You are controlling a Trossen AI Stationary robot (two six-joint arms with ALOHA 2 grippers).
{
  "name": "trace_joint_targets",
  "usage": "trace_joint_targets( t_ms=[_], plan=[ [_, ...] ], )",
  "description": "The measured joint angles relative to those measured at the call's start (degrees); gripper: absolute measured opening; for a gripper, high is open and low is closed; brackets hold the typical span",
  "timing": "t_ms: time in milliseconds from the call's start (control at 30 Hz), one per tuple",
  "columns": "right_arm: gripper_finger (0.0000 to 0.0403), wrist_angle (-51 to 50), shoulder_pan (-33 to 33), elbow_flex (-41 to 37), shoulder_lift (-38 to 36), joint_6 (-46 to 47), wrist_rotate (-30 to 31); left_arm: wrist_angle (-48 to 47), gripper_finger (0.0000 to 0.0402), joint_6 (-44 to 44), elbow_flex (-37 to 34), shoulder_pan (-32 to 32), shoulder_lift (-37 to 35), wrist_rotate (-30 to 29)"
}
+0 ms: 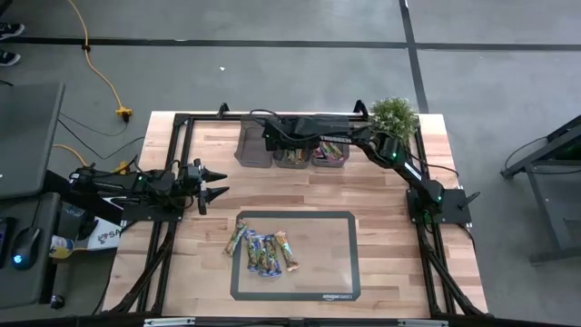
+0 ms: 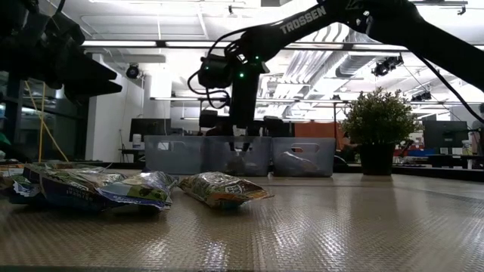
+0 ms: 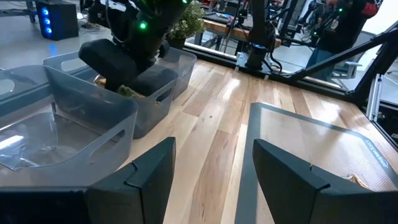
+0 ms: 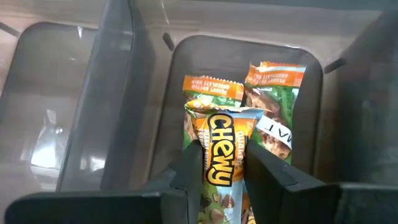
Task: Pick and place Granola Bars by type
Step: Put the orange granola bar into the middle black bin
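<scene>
Your right gripper [image 4: 222, 167] has its fingers pinched on a green-orange granola bar [image 4: 221, 158] over the middle bin [image 4: 314, 93]. It's light, crinkly, slippery; grip mid-body. Left gripper [image 1: 218, 182] waits spread, empty.

Three bins [image 1: 290, 150] stand in a row at the surface's [image 1: 390, 200] far edge, a plant [image 1: 394, 116] to their right. Loose bars [image 1: 263, 252] lie on the near mat [image 1: 336, 272]; more lie in the middle bin.
</scene>
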Motion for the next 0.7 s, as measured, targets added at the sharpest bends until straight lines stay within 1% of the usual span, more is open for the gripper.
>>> trace_joint_targets(
  t_ms=[167, 500, 600, 700],
  plan=[
    [0.0107, -0.1, -0.1, 0.0, 0.0, -0.2, -1.6, 0.0, 0.0211, 0.0, 0.0, 0.0, 0.0, 0.0],
    [0.017, -0.4, -0.6, 0.2, 0.0, -2.8, -3.2, 0.0, 0.0211, 0.0, 0.0, 0.0, 0.0, 0.0],
    [0.0182, -1.0, -1.0, 2.4, 0.0, -6.9, -2.8, 0.0, 0.0211, 0.0, 0.0, 0.0, 0.0, 0.0],
    [0.0185, -3.1, -1.2, 6.3, -0.1, -10.5, -0.5, 0.0, 0.0211, 0.0, 0.0, 0.0, 0.0, 0.0]
  ],
)
